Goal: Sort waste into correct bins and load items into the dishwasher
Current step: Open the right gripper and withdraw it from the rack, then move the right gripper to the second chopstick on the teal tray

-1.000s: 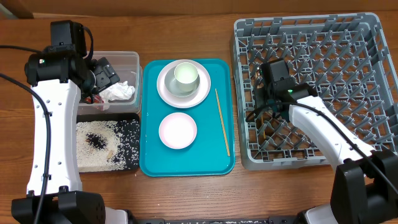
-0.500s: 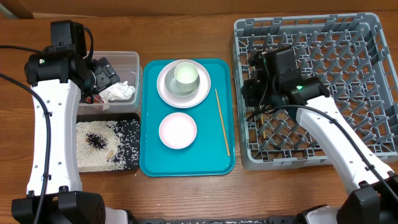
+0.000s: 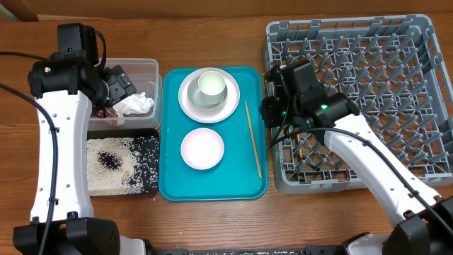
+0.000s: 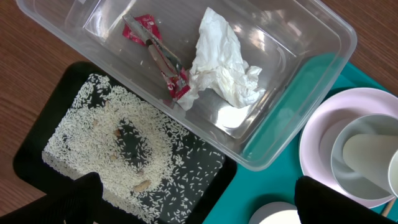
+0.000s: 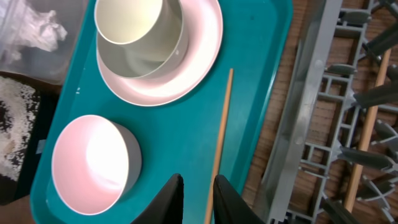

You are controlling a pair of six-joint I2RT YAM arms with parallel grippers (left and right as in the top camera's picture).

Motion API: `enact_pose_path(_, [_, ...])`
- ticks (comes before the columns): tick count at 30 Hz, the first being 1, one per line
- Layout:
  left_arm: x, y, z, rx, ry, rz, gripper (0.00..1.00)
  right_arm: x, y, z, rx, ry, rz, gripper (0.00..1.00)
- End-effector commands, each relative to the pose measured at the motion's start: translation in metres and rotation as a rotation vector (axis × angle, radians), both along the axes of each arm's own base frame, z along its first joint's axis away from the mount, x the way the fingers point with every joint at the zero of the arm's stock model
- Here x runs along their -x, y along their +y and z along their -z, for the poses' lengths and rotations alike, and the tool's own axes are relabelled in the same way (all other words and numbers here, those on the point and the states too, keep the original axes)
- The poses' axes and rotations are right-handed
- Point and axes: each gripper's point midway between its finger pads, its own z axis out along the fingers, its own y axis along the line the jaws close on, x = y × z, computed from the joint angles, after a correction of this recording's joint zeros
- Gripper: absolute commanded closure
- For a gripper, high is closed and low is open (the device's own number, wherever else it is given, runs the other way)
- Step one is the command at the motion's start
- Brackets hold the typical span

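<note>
**Right arm over the teal tray, one chopstick in the rack**

Two chopsticks show. One chopstick lies on the teal tray. The second chopstick lies in the grey dish rack, partly hidden among its pegs.

One pink plate sits at the tray's far end. It carries a bowl with one cup inside; from above the two are hard to tell apart. A second bowl stands alone on the tray.

Two bins stand left of the tray. The clear tub holds one crumpled napkin and one red wrapper. The black tray is strewn with rice.

The right gripper hovers over the tray's right side, above the chopstick there, its fingers slightly apart and gripping nothing. The left gripper hangs over the bins, fingers spread wide and empty.

Seen from above, the left arm covers part of the tub and most of the wrapper. The right arm hides part of the rack.
</note>
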Motion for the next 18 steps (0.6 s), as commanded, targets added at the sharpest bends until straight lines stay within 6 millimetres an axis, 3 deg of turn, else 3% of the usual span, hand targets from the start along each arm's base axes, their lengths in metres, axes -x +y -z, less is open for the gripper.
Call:
enact_pose_path(1, [-0.003,0.003,-0.003,-0.01,-0.007,0.001,0.0,0.005,-0.004,0.017,0.028,0.016,0.01,0.81])
enact_pose_path(10, [-0.003,0.003,-0.003,-0.01,-0.008,0.001,0.0,0.012,-0.008,0.051,0.038,0.01,-0.009,0.81])
enact_pose_path(18, [-0.003,0.003,-0.003,-0.01,-0.007,0.001,0.0,0.009,-0.007,0.053,0.039,-0.013,-0.016,0.8])
